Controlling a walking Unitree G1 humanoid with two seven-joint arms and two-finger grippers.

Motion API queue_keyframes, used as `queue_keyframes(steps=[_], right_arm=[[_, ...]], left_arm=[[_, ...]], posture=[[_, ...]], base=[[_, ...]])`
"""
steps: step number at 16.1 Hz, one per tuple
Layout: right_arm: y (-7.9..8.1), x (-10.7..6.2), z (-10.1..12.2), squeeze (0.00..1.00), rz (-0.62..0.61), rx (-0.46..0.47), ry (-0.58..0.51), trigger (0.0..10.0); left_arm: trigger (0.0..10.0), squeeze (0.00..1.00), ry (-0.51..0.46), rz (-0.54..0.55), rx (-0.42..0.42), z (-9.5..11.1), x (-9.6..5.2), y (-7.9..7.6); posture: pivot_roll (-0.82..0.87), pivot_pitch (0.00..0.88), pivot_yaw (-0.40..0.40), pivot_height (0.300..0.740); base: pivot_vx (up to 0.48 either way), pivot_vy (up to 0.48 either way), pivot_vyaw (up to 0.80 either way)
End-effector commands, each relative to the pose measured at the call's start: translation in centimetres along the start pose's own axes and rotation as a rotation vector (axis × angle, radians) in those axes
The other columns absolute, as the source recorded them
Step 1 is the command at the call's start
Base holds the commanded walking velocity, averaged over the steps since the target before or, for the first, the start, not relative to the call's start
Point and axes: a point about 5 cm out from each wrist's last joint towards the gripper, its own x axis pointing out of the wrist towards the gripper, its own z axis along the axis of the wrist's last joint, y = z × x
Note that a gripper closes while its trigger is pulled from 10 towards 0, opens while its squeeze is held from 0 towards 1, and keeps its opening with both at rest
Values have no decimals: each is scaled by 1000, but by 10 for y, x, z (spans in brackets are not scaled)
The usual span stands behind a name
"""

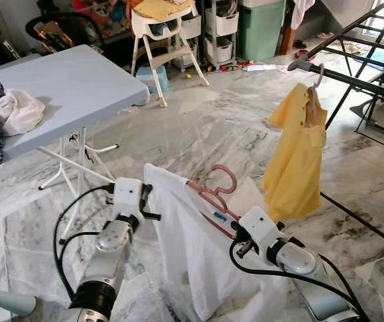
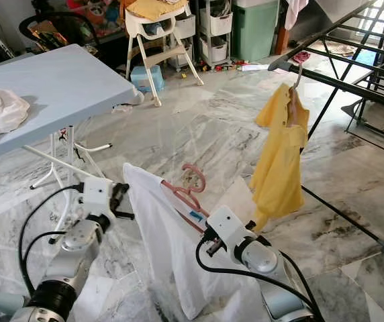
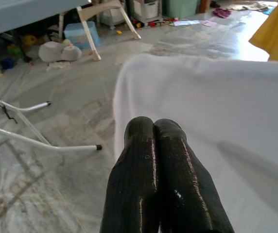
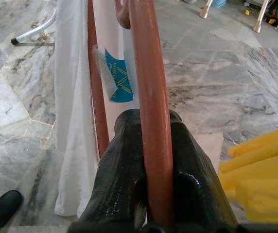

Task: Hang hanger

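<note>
from the head views: saw a white shirt (image 1: 192,248) on a pink hanger (image 1: 213,194), held up between both arms over the marble floor (image 1: 199,127), near a yellow shirt (image 1: 296,161) hung on the drying rack (image 1: 353,74); grey table (image 1: 58,94) with clothes (image 1: 4,114) off to the left. from the left wrist: found the left gripper (image 3: 154,145) with fingers pressed together, at the white shirt's edge. from the right wrist: found the right gripper (image 4: 151,145) clamped on the hanger's bar, blue label (image 4: 115,75) just beyond.
</note>
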Motion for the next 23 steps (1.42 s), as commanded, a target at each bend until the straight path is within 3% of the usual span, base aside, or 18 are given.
queue_keyframes(steps=[1, 3, 4, 5, 7, 13, 19, 23], right_arm=[[1, 2, 13, 0, 7, -20, -63, 10000], [1, 2, 13, 0, 10, -25, -61, 10000], [1, 3, 14, 0, 11, -26, -63, 10000], [1, 4, 14, 0, 11, -27, -63, 10000], [1, 4, 14, 0, 11, -29, -63, 10000], [-2, 4, 15, 0, -23, -22, -62, 10000], [1, 4, 23, 0, -20, 11, -101, 10000], [-5, 0, 36, 0, -38, 120, -176, 10000]], left_arm=[[0, 0, -22, 20, 19, 7, 2, 5], [0, 0, -24, 2, 11, 10, 5, 1], [10000, 0, -45, -49, -24, 13, 4, -13], [10000, 1000, -49, -69, -36, 13, 4, -18], [10000, 1000, -42, -112, -69, 8, -2, -38], [10000, 1000, -11, -150, -93, -8, -16, -52], [10000, 1000, -6, -195, -94, -5, -11, -66], [10000, 1000, -15, -184, -87, 2, 0, -68]], posture=[[-147, 9, 120, 740], [-145, 9, 114, 740], [-145, 10, 111, 740], [-145, 11, 110, 740], [-148, 13, 107, 740], [-147, 28, 101, 740], [-153, 37, 95, 740], [-169, 32, 103, 740]], base=[[0, 0, 0], [0, 0, 0], [0, 0, 0], [0, 0, 0], [0, 0, 0], [0, 0, 0], [0, 0, 0], [0, 0, 0]])
